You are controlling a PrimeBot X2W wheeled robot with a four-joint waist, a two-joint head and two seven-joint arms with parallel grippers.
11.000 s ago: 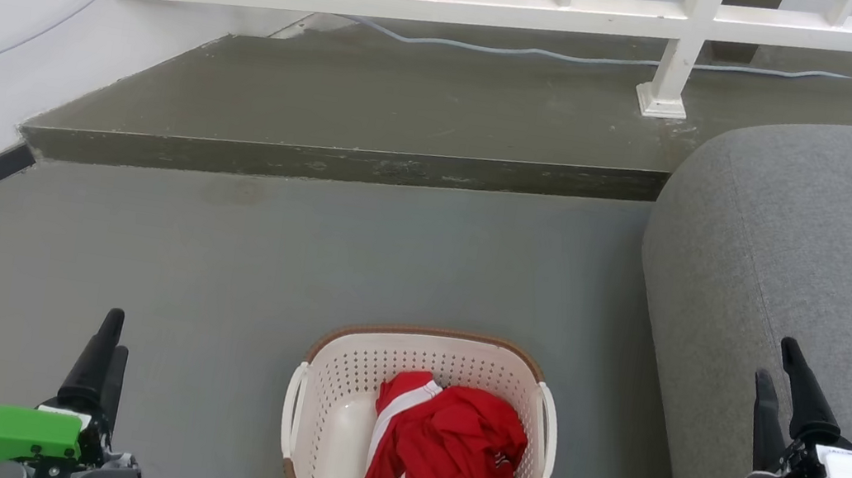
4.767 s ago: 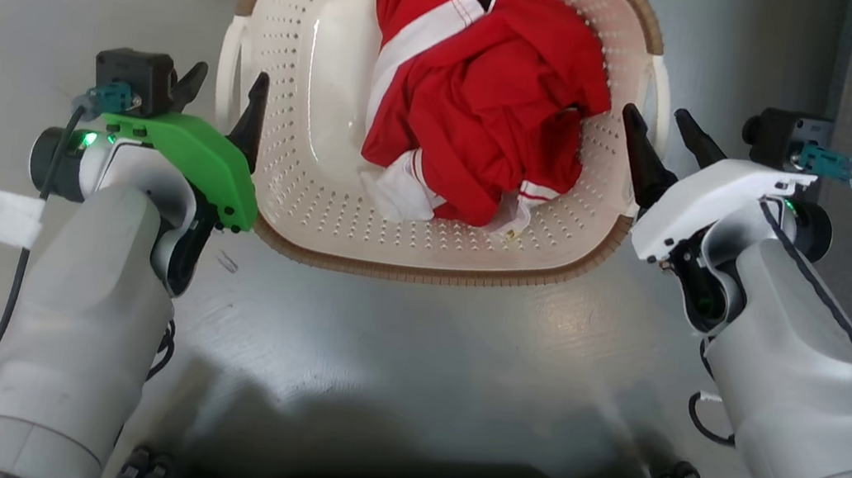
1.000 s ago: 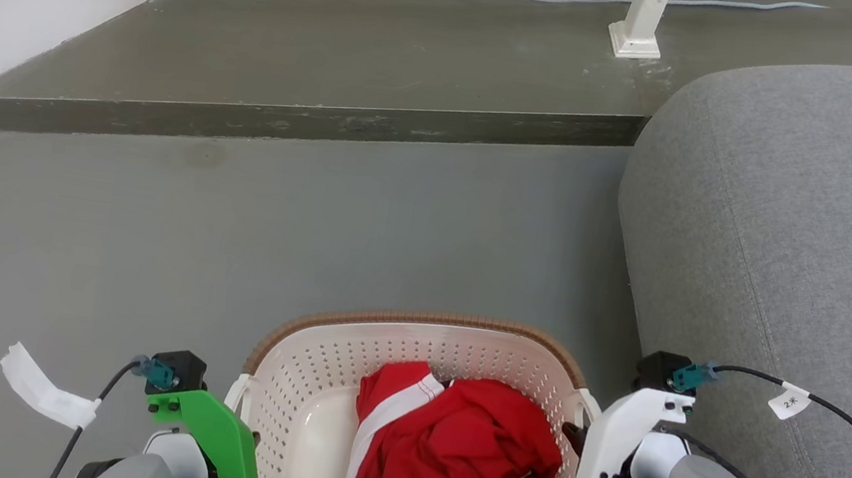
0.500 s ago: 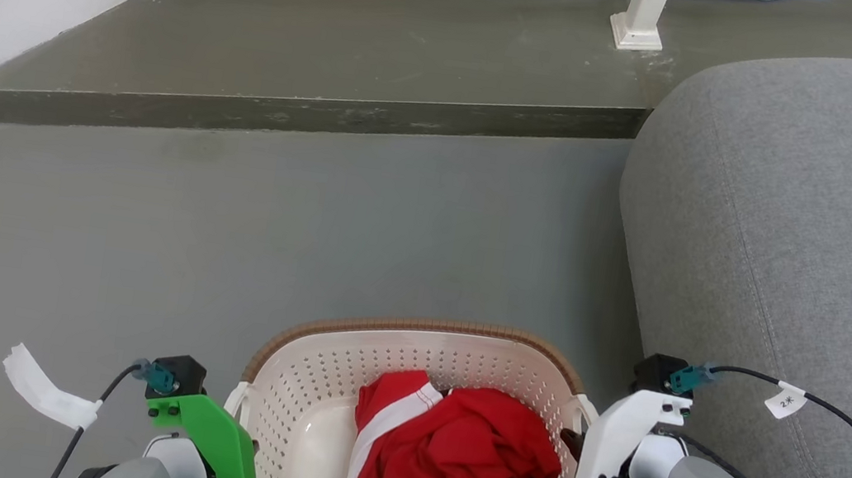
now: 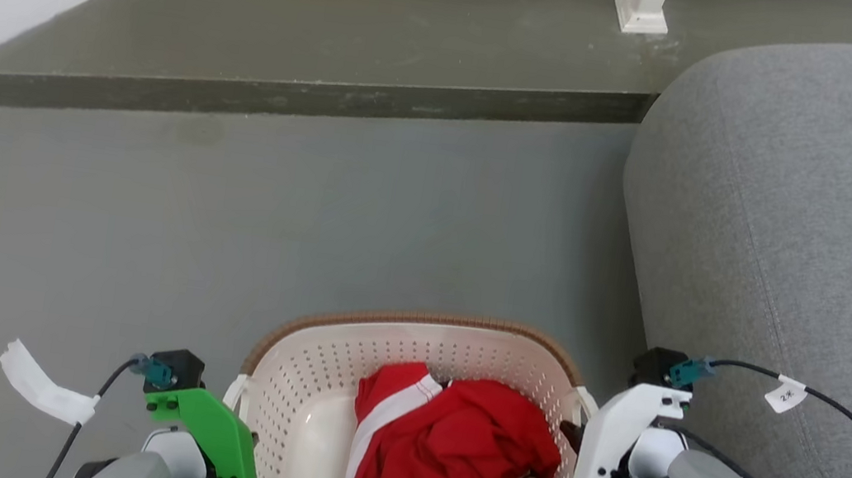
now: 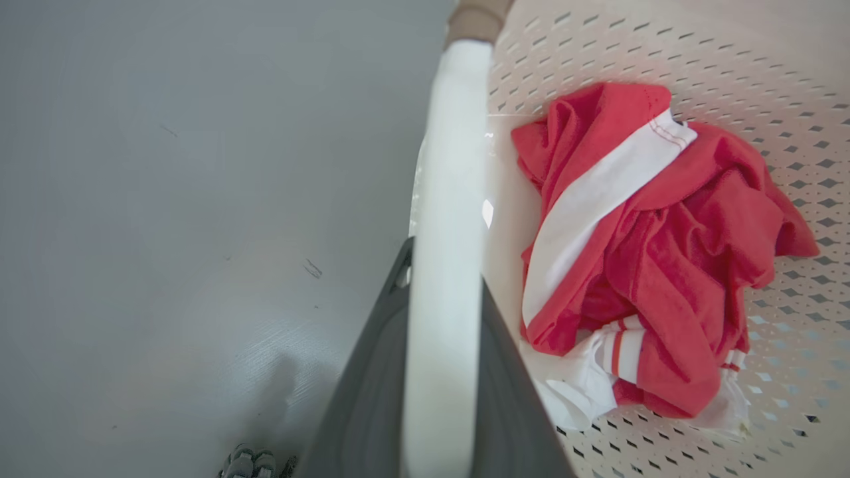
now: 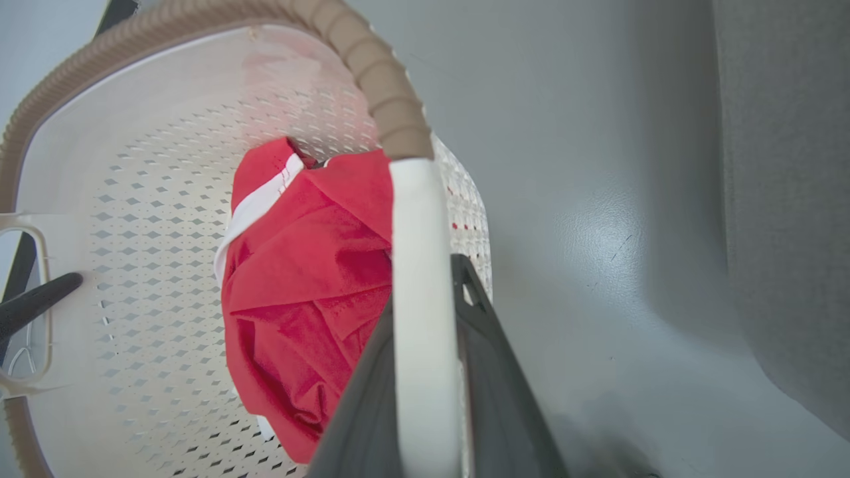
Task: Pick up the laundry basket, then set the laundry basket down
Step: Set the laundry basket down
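Observation:
The laundry basket (image 5: 414, 320), cream and perforated with a brown rim, hangs between my two arms at the bottom of the head view. It holds a red and white garment (image 5: 461, 461). In the left wrist view my left gripper (image 6: 443, 265) is shut on the basket's white left loop handle (image 6: 451, 166). My right gripper (image 7: 425, 285) is likewise shut on the right loop handle (image 7: 415, 219). The basket looks raised off the grey floor (image 6: 166, 199). In the right wrist view, a dark finger of the left gripper shows at the far handle (image 7: 26, 232).
A grey sofa (image 5: 795, 224) stands close on the right of the basket. A raised dark step (image 5: 320, 41) crosses the back, with a white railing post (image 5: 641, 11) on it. Grey floor (image 5: 227, 228) lies ahead and to the left.
The head camera has shifted, so the step and sofa sit higher in the picture. Both grippers stay shut on the handles, and the basket keeps its place between them.

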